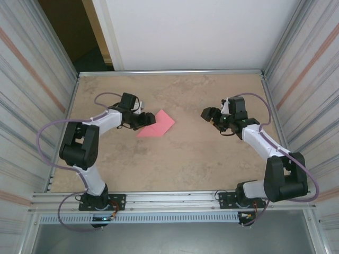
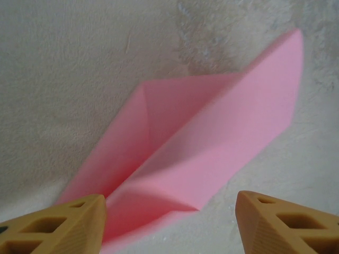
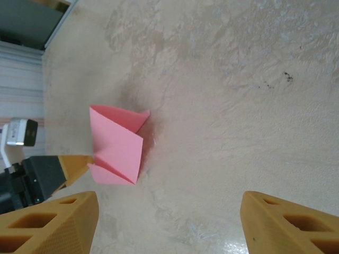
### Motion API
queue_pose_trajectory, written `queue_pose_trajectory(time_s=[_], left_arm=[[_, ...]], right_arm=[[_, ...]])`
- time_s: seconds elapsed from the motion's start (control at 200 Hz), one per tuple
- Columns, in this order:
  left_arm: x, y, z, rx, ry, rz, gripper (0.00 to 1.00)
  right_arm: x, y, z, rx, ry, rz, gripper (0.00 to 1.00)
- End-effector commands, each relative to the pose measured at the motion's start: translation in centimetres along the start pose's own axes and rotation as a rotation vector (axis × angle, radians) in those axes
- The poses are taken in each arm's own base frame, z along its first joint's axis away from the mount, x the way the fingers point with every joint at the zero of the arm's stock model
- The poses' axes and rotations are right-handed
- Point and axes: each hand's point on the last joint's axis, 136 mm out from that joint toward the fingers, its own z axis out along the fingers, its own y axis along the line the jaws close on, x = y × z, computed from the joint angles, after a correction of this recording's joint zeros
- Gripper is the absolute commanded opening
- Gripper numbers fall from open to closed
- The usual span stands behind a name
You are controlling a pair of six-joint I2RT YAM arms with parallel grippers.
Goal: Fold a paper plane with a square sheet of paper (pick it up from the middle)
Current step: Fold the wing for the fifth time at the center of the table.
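Smooth pink paper (image 2: 212,148) (crisply creased, angular).

Lies open across the bare table (image 1: 185,159) between the folded pink paper (image 1: 157,125) and the right gripper (image 1: 208,114) and toward the near edge, crowded only at the paper's left end by the left gripper (image 1: 144,120), hemmed by ribbed side walls (image 1: 32,79).

Soft, even light; a faint shadow lies just beyond the paper (image 2: 212,153), whose near end blurs.
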Motion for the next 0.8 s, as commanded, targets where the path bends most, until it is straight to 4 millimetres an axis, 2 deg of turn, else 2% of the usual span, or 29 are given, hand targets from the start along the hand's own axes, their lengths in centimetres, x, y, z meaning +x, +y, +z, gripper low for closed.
queue_pose_trajectory(time_s=[0.0, 0.271, 0.486, 0.626, 0.797], left_arm=[[-0.5, -0.5, 0.5, 0.034, 0.005, -0.013, 0.66], [-0.7, 0.5, 0.9, -0.005, -0.004, -0.048, 0.65], [-1.4, -2.1, -3.4, 0.041, -0.081, -0.01, 0.66], [0.2, -2.2, -5.0, 0.052, -0.094, -0.036, 0.65], [2.9, -2.8, -4.8, 0.116, -0.06, -0.075, 0.63]], right_arm=[[0.0, 0.5, 0.5, -0.007, 0.002, 0.016, 0.7], [0.6, 1.2, 1.4, -0.019, 0.026, 0.007, 0.7], [1.1, 1.4, 1.8, -0.02, 0.039, 0.003, 0.7], [1.3, 1.6, 2.2, -0.027, 0.045, -0.001, 0.7], [1.9, 2.0, 3.1, -0.032, 0.069, -0.005, 0.7]])
